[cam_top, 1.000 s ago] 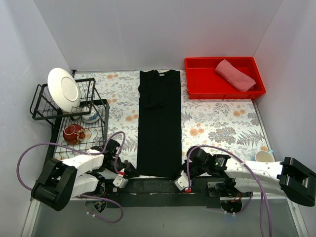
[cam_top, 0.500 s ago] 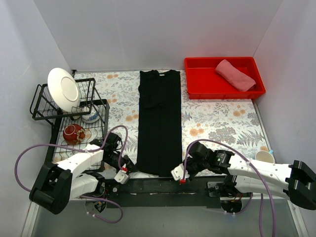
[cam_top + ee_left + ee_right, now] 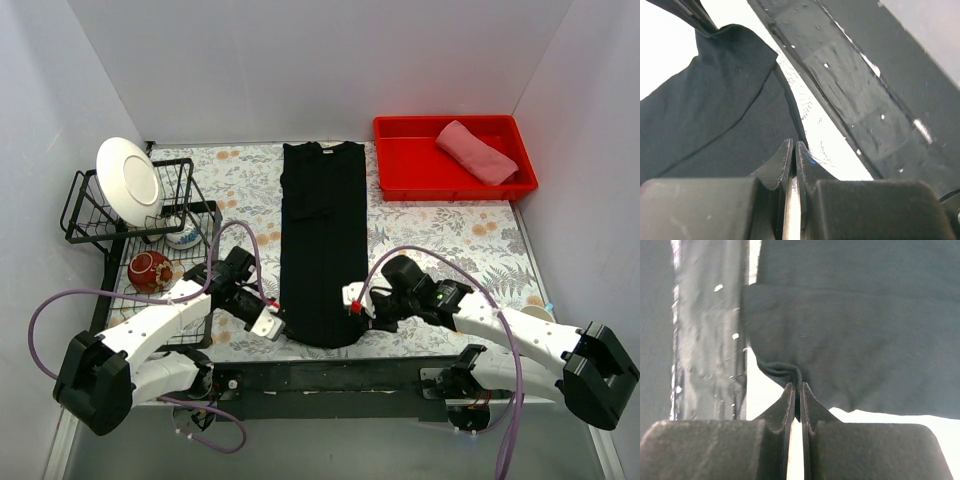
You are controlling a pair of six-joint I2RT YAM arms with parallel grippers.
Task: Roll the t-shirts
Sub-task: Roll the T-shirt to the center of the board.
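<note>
Grip: left gripper (image 3: 268, 322), right gripper (image 3: 352, 300) pinching black t-shirt (image 3: 322, 230) hem, 6 o'clock.
Risk: your thin bite slips, roll skews.

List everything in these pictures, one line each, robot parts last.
black t-shirt: one, black, a long folded strip down the middle of the table, near end pinched at both corners
pink t-shirt: one, salmon pink, bundled in the bin
red bin: one, red, far right corner
tablecloth: one, floral on white, covering the table
dish rack: one, black wire, left side
white plate: one, white, standing on edge in the rack
red bowl: one, red, in the near part of the rack
small bowl: one, white and blue, in the rack near the plate
white cup: one, white, right edge
left gripper: one, white, shut on the shirt's near left corner
right gripper: one, white, shut on the near right corner
</note>
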